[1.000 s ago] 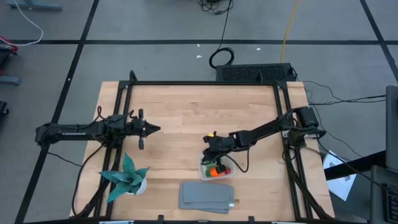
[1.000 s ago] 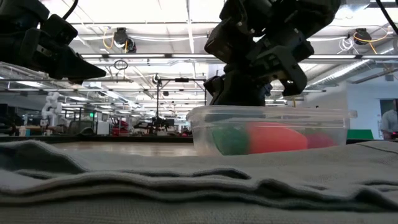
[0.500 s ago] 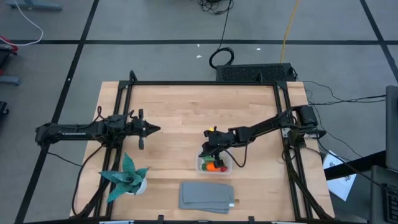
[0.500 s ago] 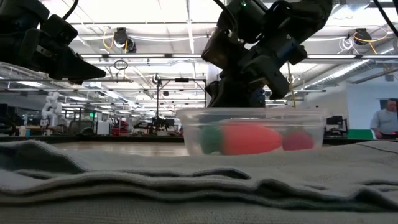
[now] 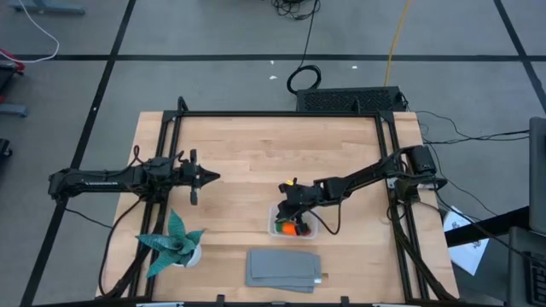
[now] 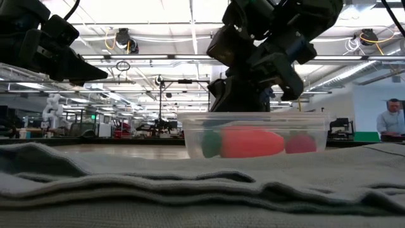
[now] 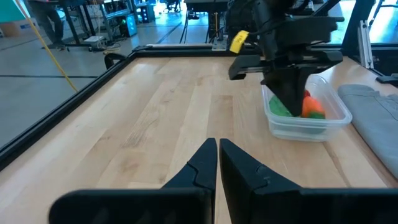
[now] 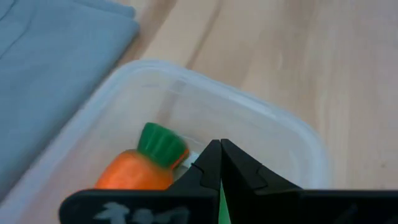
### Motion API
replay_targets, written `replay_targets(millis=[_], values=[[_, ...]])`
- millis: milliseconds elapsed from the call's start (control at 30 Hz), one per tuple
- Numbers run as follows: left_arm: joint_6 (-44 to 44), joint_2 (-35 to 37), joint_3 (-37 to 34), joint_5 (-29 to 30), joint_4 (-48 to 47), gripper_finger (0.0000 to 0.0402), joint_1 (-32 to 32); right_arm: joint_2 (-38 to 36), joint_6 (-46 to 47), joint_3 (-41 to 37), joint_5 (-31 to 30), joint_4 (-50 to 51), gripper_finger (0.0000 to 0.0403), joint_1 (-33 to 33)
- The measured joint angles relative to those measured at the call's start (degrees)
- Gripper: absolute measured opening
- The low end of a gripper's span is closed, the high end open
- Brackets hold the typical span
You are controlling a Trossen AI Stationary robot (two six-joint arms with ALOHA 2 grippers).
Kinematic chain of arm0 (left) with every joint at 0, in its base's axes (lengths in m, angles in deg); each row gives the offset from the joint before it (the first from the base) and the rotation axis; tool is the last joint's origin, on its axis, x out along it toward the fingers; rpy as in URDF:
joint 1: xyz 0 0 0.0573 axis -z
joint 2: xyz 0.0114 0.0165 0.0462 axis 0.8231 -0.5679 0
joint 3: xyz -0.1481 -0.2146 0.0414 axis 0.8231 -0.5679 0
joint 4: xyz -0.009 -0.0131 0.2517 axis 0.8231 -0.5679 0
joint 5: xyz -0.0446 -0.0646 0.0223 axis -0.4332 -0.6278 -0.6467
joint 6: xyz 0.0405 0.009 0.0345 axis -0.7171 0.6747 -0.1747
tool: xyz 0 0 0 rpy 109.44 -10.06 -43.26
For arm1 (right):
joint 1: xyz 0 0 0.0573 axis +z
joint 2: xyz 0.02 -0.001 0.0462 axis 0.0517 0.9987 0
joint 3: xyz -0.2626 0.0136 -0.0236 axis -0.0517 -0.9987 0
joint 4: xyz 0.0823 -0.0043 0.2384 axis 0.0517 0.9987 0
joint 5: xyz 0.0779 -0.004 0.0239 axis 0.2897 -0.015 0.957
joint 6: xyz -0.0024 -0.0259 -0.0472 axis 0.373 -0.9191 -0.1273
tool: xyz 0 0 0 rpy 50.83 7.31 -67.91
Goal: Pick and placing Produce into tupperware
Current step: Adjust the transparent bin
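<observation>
We are seeing the left tool (image 5: 212, 176) parked over bare counter (image 5: 256, 145), fingers pressed together and empty. The tupperware (image 5: 294, 227) is sitting slightly left of its position a second ago, just behind the grey cloth (image 5: 284, 269). The right tool (image 5: 291, 211) is hovering inside its rim, fingers clenched on nothing. The carrot (image 8: 140, 169), green pod (image 7: 281, 107) and red berry (image 6: 300, 143) are lying inside, so we are judging the placing complete. Beyond the wooden counter, a workshop with a person (image 6: 390, 121) at far right is showing.
</observation>
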Motion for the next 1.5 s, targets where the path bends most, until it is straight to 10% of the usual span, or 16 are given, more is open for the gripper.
replay_targets(millis=[1500], values=[[-0.32,-0.02,0.0,0.04,-1.3,0.0024,0.0,-4.68,0.39,-0.02,-12.1,3.75,0.0,-3.17]])
